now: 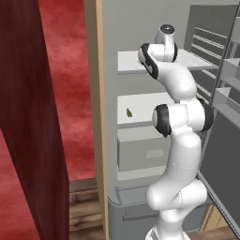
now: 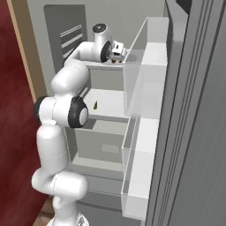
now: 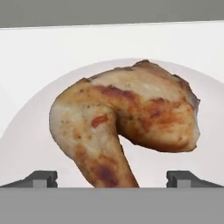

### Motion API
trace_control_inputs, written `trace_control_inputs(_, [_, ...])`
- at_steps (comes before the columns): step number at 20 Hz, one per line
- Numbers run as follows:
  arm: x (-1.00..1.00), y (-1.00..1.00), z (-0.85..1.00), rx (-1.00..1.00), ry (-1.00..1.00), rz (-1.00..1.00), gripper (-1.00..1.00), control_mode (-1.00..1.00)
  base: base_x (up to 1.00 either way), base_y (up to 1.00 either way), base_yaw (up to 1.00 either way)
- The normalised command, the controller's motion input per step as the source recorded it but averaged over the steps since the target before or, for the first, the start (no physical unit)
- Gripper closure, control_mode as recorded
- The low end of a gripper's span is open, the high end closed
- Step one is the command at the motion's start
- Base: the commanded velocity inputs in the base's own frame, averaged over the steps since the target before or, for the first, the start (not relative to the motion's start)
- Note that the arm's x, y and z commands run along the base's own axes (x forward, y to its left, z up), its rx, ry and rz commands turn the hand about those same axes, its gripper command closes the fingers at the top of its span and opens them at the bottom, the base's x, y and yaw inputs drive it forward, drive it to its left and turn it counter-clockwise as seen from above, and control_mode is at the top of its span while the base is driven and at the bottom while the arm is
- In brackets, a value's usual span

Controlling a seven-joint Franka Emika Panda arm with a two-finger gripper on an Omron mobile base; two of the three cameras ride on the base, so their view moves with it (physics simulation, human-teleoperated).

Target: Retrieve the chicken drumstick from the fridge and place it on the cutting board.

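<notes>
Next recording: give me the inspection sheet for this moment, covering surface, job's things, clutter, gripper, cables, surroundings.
Surface: white upper fridge shelf, where the arm works.
Job's things: chicken drumstick lies on a pale round patch of that shelf, narrow end toward the gripper; fridge open, grey drawer below the shelves.
Clutter: tiny dark green item on the middle shelf.
Gripper: gripper open, fingertips either side of the drumstick's narrow end, not closed on it.
Cables: nothing seen.
Surroundings: fridge door with clear shelf racks at the right; red wall at the left.
</notes>
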Motion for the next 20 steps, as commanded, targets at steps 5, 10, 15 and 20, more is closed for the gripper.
trace_control_inputs(5, [0.0, 0.0, -0.2, 0.03, 0.0, 0.0, 1.0, -1.0, 0.0, 0.0, 0.0])
trace_control_inputs(10, [0.0, 0.0, -0.15, 0.02, 0.0, 0.0, 1.0, -1.0, 0.0, 0.0, 0.0])
trace_control_inputs(15, [0.0, 0.0, -0.01, 0.0, -0.11, 0.0, 1.0, -1.0, 0.0, 0.0, 0.0])
trace_control_inputs(20, [0.0, 0.0, 0.09, 0.0, -0.26, -0.01, 1.0, -1.0, 0.0, 0.0, 0.0])
